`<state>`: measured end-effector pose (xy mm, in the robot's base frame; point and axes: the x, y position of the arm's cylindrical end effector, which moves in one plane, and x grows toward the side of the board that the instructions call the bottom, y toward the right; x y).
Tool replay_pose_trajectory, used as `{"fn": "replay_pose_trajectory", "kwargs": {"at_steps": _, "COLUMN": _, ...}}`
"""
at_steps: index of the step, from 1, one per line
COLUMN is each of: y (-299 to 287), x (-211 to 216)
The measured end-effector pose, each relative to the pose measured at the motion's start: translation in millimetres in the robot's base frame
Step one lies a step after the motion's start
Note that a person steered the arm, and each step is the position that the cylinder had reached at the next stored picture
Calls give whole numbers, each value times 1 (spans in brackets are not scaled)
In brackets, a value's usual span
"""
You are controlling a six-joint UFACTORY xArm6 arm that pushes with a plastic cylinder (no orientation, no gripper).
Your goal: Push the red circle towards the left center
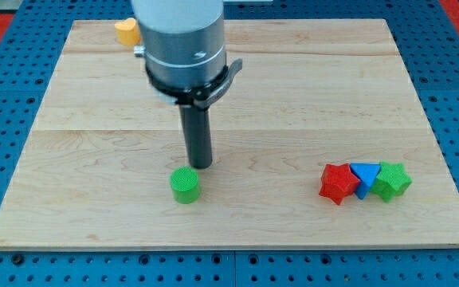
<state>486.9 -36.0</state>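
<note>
No red circle shows in the camera view; the arm's grey body hides part of the board's top. My tip [202, 165] rests on the wooden board [293, 96] near the lower middle. It is just above and to the right of a green circle block [186, 185], very close to it; I cannot tell whether they touch. A red star block [338, 182] lies far to the tip's right, in a cluster at the lower right.
A blue triangle block [364, 174] touches the red star's right side, and a green star block [392, 180] sits against the blue triangle. A yellow block [125, 30] is at the top left edge, partly hidden by the arm.
</note>
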Motion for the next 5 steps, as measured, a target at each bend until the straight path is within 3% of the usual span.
{"fn": "replay_pose_trajectory", "kwargs": {"at_steps": 2, "y": 33, "x": -95}}
{"fn": "replay_pose_trajectory", "kwargs": {"at_steps": 5, "y": -5, "x": -192}}
